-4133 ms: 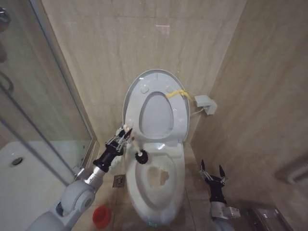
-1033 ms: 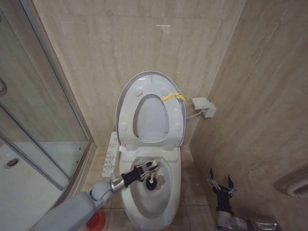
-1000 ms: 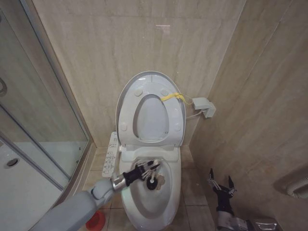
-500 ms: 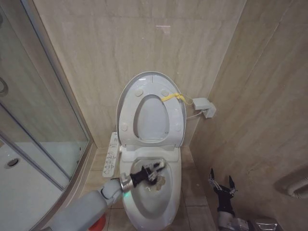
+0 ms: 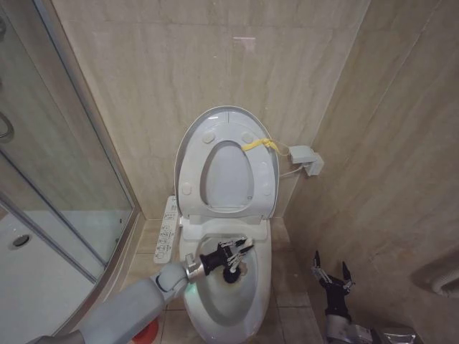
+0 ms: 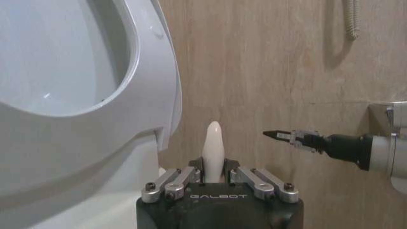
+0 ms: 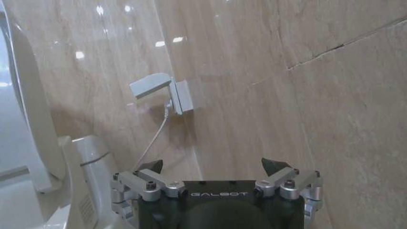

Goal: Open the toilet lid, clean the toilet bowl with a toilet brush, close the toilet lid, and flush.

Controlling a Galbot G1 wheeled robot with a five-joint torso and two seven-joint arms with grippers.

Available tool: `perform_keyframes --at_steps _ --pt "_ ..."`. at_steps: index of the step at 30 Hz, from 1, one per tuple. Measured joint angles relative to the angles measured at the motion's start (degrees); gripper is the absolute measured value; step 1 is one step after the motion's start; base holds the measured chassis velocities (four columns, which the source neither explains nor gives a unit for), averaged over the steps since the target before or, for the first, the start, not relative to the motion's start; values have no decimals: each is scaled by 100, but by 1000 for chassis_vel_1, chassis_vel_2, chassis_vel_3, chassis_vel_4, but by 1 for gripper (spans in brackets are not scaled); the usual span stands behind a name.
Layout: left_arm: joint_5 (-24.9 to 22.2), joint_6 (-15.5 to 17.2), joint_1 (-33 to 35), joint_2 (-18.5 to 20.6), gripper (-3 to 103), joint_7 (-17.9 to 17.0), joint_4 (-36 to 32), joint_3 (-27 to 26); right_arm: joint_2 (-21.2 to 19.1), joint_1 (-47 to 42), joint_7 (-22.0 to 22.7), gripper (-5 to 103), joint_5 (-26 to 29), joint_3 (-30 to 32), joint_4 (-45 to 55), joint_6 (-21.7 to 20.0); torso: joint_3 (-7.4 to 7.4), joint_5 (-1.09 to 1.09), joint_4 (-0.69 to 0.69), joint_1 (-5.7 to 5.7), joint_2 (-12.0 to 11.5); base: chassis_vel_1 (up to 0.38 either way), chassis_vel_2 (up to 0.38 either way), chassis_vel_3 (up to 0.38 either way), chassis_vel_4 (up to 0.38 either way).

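the slim white-handled toilet brush (image 5: 231, 266) with its black bristle head is clamped in the left gripper (image 5: 231, 252) inside the white ceramic toilet bowl (image 5: 247, 308); the glossy white toilet lid (image 5: 192, 140) is raised. the right gripper (image 5: 330, 271) is held wide open beside the toilet.

Tiled bathroom: toilet bowl (image 5: 228, 304), glass shower door (image 5: 50, 165).

I see a glossy white toilet lid (image 5: 228, 118) with a yellow strap (image 5: 258, 144) at its edge, above a white toilet bowl (image 5: 244, 307) marked with brownish stains. The toilet brush (image 5: 231, 273) has a black bristle head and a white handle tip (image 6: 213, 143). My left gripper (image 5: 233, 252) is black and silver; the walls are beige, veined stone.
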Motion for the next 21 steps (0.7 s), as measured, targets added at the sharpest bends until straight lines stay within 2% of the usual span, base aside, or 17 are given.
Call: perform_keyframes --at_steps 4,14,18,21 --pt "-83 10 -210 -196 20 6 -265 -24 7 -3 -6 100 1 -1 3 0 -1 1 -5 0 0 0 0 0 0" --pt "53 -13 -279 -83 20 180 53 138 -18 -33 -11 100 2 -30 24 4 0 -2 -2 0 0 0 0 0 0" --pt "-38 58 -454 -241 20 187 -387 22 -47 -56 -14 100 -4 -35 78 2 -1 3 -6 0 0 0 0 0 0" --pt "-38 53 -477 -256 20 266 -268 30 -46 -56 -15 100 -40 -38 75 1 -1 2 -4 0 0 0 0 0 0"
